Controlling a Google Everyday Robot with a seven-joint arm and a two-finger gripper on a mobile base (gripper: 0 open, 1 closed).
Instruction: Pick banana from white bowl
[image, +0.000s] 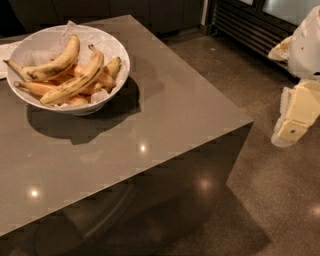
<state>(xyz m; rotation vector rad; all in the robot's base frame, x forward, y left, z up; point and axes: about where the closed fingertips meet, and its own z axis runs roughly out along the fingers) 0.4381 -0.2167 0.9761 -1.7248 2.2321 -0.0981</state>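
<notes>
The white bowl stands at the far left of the grey table, lined with crinkled white paper and holding several bananas. The banana, long and pale yellow with brown streaks, lies on top toward the bowl's front, its dark stem tip pointing up and right. Another curved yellow banana with dark blotches lies behind it. Deeper orange bananas lie underneath. My gripper, cream and white, hangs at the right edge of the view, over the floor and well away from the table and the bowl.
The grey table has a sharp near-right corner beside the gripper. A white paper sheet lies at the far left edge. A dark cabinet with a grille stands at the back right. Speckled floor fills the right side.
</notes>
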